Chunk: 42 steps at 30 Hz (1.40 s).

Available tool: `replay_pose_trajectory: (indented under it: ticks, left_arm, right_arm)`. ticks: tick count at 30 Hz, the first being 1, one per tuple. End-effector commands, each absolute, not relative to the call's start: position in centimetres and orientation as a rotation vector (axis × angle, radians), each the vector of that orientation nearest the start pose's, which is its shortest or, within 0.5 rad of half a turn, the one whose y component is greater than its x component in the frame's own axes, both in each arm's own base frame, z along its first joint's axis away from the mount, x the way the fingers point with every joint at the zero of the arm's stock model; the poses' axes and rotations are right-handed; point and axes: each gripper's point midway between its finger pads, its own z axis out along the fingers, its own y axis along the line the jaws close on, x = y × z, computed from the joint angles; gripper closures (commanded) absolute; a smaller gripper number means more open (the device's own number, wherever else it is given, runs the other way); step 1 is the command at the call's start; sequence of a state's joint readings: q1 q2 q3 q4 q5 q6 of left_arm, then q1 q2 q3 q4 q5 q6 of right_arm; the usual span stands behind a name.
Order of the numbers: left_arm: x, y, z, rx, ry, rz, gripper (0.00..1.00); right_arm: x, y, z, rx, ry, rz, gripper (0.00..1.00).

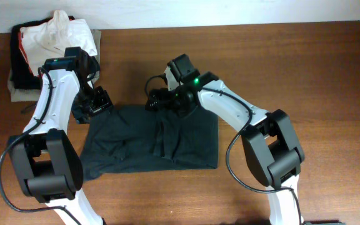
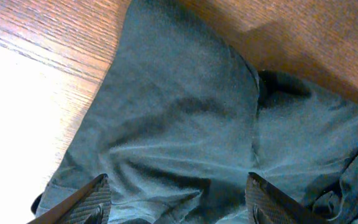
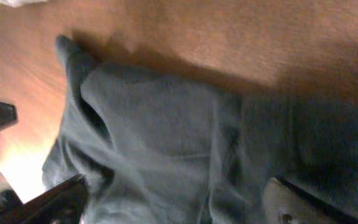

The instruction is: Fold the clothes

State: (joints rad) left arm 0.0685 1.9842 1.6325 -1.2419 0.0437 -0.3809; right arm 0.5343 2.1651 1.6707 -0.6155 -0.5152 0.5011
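Both jaws gape above garment's [image 1: 149,140] far edge.

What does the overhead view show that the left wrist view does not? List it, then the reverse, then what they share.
Only overhead: the pile of clothes at the far left corner of the table, the left arm and right arm, and the whole outline of the dark garment.
Only left wrist: the left fingers close up, spread apart above the cloth, with fine creases between them.
Both: the dark garment lying on the wooden table.
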Motion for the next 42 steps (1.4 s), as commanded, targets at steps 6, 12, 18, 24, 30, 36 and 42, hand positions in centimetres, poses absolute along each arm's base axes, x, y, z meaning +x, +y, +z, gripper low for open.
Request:
replay_pose_trajectory:
  ticks: [6, 12, 18, 24, 30, 36, 42]
  left_arm:
    - [37.7, 1.8, 9.6, -0.665, 3.049, -0.062, 0.32]
    - [37.5, 1.8, 9.6, -0.667, 3.054, -0.062, 0.32]
    - [37.5, 1.8, 9.6, -0.667, 3.057, -0.062, 0.32]
    - [37.5, 1.8, 9.6, -0.668, 3.057, -0.061, 0.32]
    - [37.5, 1.8, 9.6, -0.667, 3.057, -0.06, 0.31]
    - [37.4, 1.8, 9.6, -0.667, 3.059, -0.06, 0.32]
    - [37.4, 1.8, 9.6, -0.667, 3.061, -0.06, 0.26]
  right_arm:
    - [35.3, 27.6, 10.9, -0.39, 3.076, 0.863, 0.24]
    - [29.9, 30.7, 4.3, -0.388, 3.193, 0.802, 0.54]
    - [24.9, 34.0, 0.3, -0.406, 3.226, 0.83, 0.71]
    - [25.1, 34.6, 2.4, -0.488, 3.192, 0.58, 0.73]
    - [27.7, 28.2, 6.8, -0.336, 3.21, 0.211, 0.5]
    - [30.1, 21.5, 6.9, -0.053, 3.269, 0.09, 0.23]
    - [30.5, 16.5, 4.1, 0.174, 3.325, 0.058, 0.2]
